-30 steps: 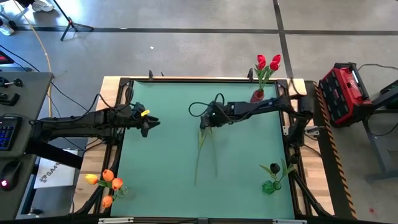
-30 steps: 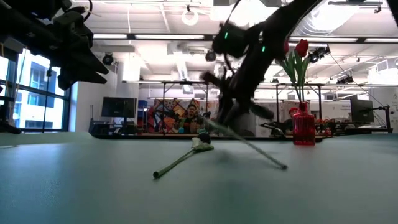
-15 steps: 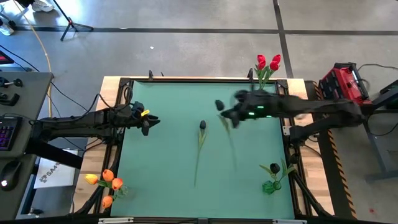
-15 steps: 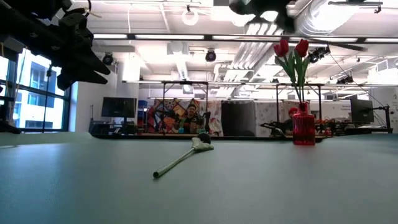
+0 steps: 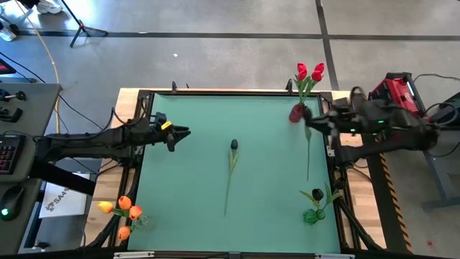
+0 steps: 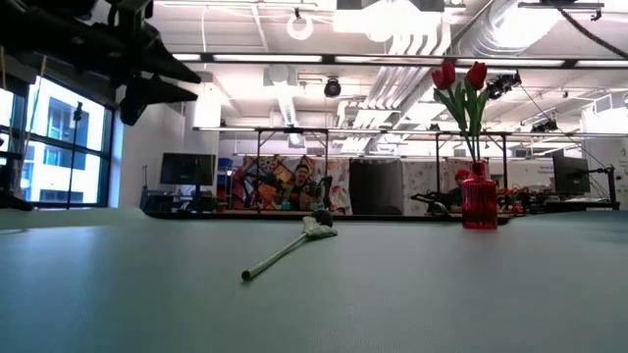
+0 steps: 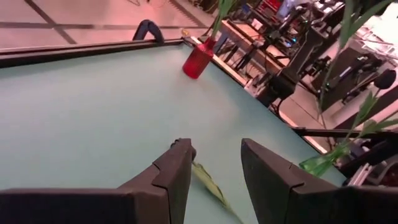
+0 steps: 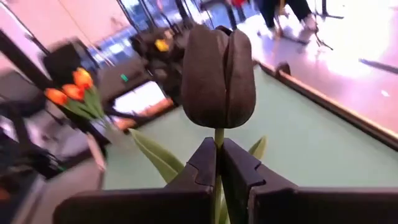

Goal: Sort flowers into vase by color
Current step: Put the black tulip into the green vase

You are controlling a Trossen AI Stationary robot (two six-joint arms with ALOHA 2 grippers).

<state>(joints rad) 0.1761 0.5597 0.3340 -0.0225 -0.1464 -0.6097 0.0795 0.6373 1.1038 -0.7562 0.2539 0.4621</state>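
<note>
The right gripper (image 8: 219, 163) pinches a dark tulip (image 8: 218, 76) by its stem near the red vase (image 5: 296, 112). The left gripper (image 7: 214, 165) hovers half-open over the worktop (image 5: 194, 165).

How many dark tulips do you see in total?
4. One lies mid-table. Two stand in the green vase at the near right corner. One is held in the right gripper jaws. No others are visible.

Bright, even overhead light with ceiling-lamp glare, faint shadows, and a motion-blurred right wrist background.
</note>
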